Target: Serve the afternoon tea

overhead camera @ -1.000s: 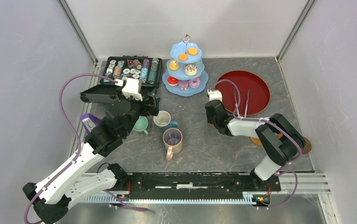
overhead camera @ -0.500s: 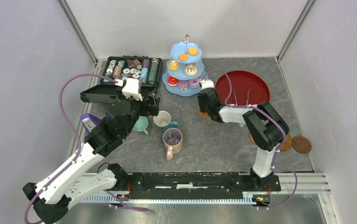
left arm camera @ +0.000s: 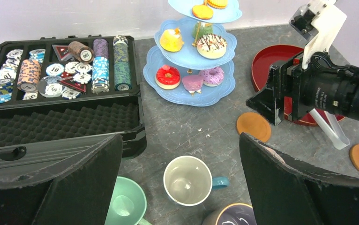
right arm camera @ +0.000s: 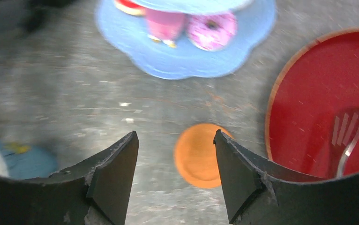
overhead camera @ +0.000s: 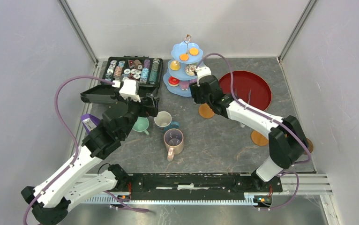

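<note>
Though gripping nothing, hovering with right gripper (right arm camera: 175, 136) parted over coaster (right arm camera: 198, 154) at lower centre, probably siting it for mugs (overhead camera: 174, 139).

Even, diffuse light, faint soft shadows — right wrist view motion-blurred, the other two views sharp

The table (left arm camera: 191, 136) looks like matt, mottled grey stone, slightly rough. The red tray (right arm camera: 309, 93) is glossy, the fork (right arm camera: 347, 138) on it shiny metal. The coaster (right arm camera: 196, 154) seems matt wood, though it is blurred. The tiered stand (left arm camera: 187, 98) is smooth and lightly glossy; the case lining (left arm camera: 60, 124) is dimpled black foam.
</note>
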You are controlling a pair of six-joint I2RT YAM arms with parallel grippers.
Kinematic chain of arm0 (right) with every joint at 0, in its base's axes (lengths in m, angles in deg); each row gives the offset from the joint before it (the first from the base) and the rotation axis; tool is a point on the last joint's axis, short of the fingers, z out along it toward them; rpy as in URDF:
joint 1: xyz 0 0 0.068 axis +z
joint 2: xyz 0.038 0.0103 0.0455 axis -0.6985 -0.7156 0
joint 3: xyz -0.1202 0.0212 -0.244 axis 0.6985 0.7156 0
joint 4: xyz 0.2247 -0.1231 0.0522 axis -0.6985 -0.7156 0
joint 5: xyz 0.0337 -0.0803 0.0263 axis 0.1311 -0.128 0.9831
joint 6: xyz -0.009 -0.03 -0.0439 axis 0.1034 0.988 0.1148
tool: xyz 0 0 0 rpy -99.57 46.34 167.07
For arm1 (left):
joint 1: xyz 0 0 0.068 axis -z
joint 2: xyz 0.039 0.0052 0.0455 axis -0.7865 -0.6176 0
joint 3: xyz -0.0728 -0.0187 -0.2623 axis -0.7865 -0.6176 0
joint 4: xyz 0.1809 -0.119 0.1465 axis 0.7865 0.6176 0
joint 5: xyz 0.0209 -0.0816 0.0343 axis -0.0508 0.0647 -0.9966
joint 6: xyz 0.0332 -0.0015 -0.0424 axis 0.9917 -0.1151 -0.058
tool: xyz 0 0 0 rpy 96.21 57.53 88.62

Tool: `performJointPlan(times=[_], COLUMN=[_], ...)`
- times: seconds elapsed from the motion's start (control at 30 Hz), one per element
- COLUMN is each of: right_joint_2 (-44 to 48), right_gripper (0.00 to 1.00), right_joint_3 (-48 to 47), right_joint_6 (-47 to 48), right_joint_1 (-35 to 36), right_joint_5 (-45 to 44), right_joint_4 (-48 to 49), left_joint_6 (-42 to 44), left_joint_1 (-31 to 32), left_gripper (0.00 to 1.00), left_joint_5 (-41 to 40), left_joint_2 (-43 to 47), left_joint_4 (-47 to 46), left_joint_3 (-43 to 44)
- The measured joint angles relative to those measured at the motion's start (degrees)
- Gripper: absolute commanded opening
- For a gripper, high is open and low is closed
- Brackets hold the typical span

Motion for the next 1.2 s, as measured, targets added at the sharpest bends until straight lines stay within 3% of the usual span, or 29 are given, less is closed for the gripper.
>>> performJointPlan(times=[0.37,0.73,1.2], right_joint_2=[-0.83,-12.7,-20.85], right_gripper=[0.68,0.6,0.28], right_joint_3=[-14.51,-22.62,-27.41], right_joint_6=[-6.36,-11.67,-13.68], right_joint_1=[13.62,19.12,22.67], right_joint_5=[5.99,3.61,-5.29], right_joint_4=[-12.48,-19.93,-25.92], left_joint_6=[0.0,-0.02,-0.02], left_joint_1=[0.0,0.0,0.0], left_gripper=[1.0,1.0,1.0], left_joint_5=[-1.05,-1.25,-1.49], left_joint_2=[3.96,4.35,4.52], left_joint_4=[-0.26,-0.31,-0.42], left_joint_3=[-0.61,-0.96,-1.25])
